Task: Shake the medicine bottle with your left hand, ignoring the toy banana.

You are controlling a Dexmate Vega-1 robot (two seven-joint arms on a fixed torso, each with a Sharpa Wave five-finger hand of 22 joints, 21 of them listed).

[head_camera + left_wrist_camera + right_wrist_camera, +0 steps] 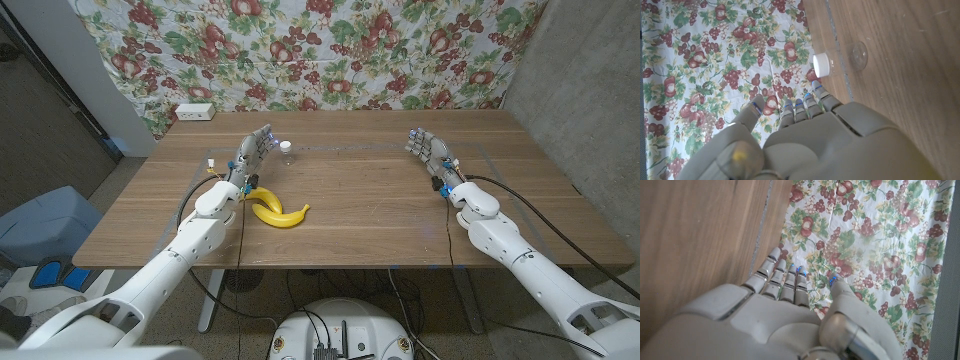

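Note:
A small clear medicine bottle (287, 148) with a white cap (823, 65) stands near the table's far edge, left of centre. My left hand (254, 153) is just to its left with its fingers spread, holding nothing. In the left wrist view the fingertips (816, 89) stop a little short of the bottle (856, 54), and a gap shows between them. Two yellow toy bananas lie on the table nearer to me, beside my left forearm. My right hand (428, 150) is over the table's far right part, its fingers (785, 277) extended and empty.
A white box (193, 112) sits at the table's far left corner. A floral curtain (330, 50) hangs right behind the far edge. A blue bin (45, 225) stands on the floor to the left. Bare wooden table (370, 200) lies between my arms.

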